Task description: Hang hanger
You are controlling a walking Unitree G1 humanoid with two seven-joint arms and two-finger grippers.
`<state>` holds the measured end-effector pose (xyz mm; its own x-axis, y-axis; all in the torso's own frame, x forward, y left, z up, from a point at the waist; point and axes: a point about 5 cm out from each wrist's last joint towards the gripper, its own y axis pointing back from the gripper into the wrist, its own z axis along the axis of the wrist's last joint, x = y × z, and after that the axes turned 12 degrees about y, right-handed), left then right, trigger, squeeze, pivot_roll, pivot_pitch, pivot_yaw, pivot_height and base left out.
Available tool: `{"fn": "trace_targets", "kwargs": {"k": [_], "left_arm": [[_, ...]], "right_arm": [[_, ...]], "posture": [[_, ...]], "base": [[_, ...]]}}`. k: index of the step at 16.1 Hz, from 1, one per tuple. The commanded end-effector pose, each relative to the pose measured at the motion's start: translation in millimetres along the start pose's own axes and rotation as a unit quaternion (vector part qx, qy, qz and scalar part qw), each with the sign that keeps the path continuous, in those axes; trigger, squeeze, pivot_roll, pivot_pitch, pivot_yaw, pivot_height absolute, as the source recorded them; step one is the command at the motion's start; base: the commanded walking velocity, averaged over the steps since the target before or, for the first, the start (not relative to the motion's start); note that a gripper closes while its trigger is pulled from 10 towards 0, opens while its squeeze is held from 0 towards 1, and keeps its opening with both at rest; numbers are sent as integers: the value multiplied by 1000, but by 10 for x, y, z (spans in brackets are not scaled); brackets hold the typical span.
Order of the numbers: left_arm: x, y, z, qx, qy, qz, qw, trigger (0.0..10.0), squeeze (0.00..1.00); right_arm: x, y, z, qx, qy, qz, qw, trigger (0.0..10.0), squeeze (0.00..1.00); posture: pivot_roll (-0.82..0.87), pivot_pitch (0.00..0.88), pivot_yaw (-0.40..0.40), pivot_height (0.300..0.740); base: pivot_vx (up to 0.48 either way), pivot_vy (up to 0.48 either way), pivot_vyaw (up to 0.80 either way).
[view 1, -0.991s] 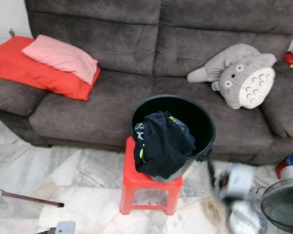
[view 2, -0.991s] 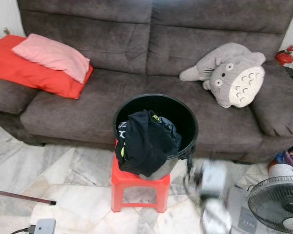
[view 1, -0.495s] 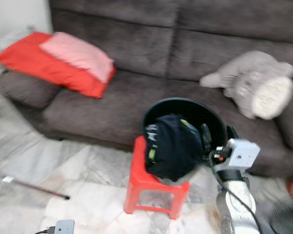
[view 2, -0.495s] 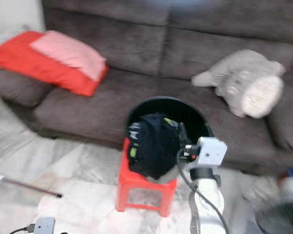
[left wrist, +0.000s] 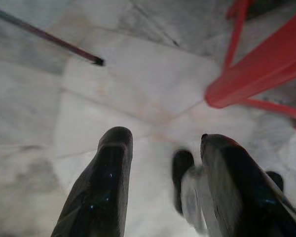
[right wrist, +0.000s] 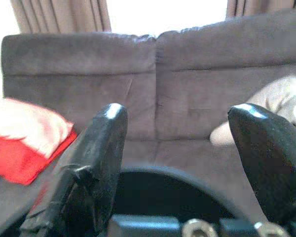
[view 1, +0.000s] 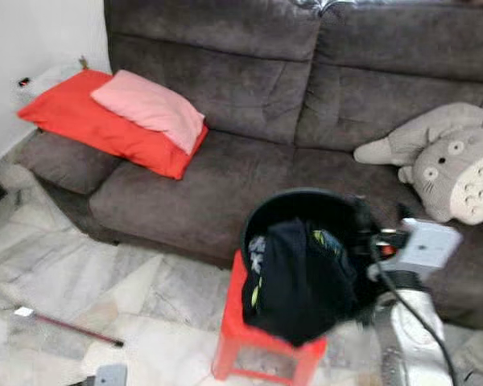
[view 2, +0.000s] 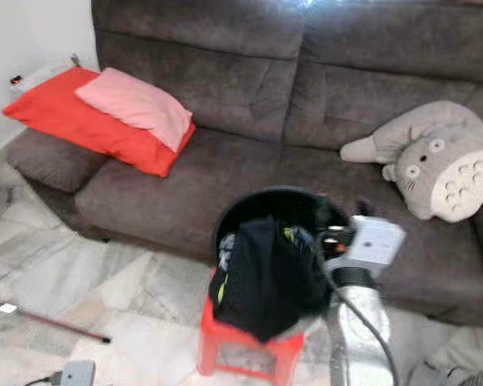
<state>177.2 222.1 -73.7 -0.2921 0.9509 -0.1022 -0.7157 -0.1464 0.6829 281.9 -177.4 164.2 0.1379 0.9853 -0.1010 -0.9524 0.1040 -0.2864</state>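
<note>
A black round basket (view 1: 283, 199) stands on a red plastic stool (view 1: 235, 334) in front of the sofa. Dark clothes (view 1: 294, 277) with a bit of yellow-green trim hang over its front rim. My right gripper (view 1: 381, 215) is raised beside the basket's right rim, fingers pointing forward. In the right wrist view the right gripper (right wrist: 187, 163) is open with nothing between its fingers, the basket's rim (right wrist: 163, 173) curving below and the sofa back beyond. My left gripper (left wrist: 163, 168) hangs low and open over the marble floor, next to the stool's leg (left wrist: 256, 84).
A dark grey sofa (view 1: 225, 173) fills the back, with a red cushion (view 1: 80, 121) and a pink pillow (view 1: 149, 104) at its left and a grey plush toy (view 1: 459, 161) at its right. A thin dark rod (view 1: 72, 328) lies on the floor at left.
My right arm has risen from low beside the stool up to the basket's right rim. The camera has also shifted, so the whole scene sits differently in the picture.
</note>
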Motion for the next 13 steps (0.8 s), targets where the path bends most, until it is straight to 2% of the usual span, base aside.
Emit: {"fn": "trace_targets", "kwargs": {"k": [1, 3, 5, 7, 8, 9, 10, 11, 13], "left_arm": [[111, 46, -91, 18, -4, 16, 1000, 10000, 0], [99, 40, -86, 19, -6, 14, 1000, 10000, 0], [91, 36, -84, 20, -8, 14, 1000, 10000, 0], [79, 29, -76, 22, -13, 10, 1000, 10000, 0], [71, 28, -78, 24, -15, 9, 1000, 10000, 0], [65, 25, -82, 29, -20, 6, 999, 10000, 0], [55, 21, -81, 33, -36, -2, 999, 10000, 0], [53, 20, -78, 33, -39, -4, 999, 10000, 0], [60, 20, -79, 34, -36, -1, 999, 10000, 0]], "right_arm": [[28, 40, 31, 2, 1, -3, 1000, 10000, 0], [-92, 93, 128, 1, 14, -37, 999, 10000, 0], [-178, 143, 185, 11, 48, -47, 998, 10000, 0], [-358, 206, 214, 81, 134, -74, 985, 10000, 0], [-481, 265, 222, 123, 191, -72, 971, 10000, 0], [-489, 271, 233, 140, 236, -15, 962, 10000, 0], [-357, 243, 330, 121, 319, 102, 934, 10000, 0], [-292, 245, 353, 119, 370, 156, 908, 10000, 0], [-172, 304, 301, 142, 357, 217, 897, 10000, 0]], "posture": [[-29, 121, -26, 740], [-45, 136, -26, 740], [-46, 138, -26, 740], [-63, 144, -25, 740], [-70, 148, -25, 740], [-82, 152, -22, 740], [-90, 155, -22, 740], [-91, 153, -24, 740], [-90, 151, -27, 740]], "base": [[0, 0, 0], [0, 0, 0], [0, 0, 0], [0, 0, 0], [0, 0, 0], [0, 0, 0], [0, 0, 0], [0, 0, 0], [0, 0, 0]]}}
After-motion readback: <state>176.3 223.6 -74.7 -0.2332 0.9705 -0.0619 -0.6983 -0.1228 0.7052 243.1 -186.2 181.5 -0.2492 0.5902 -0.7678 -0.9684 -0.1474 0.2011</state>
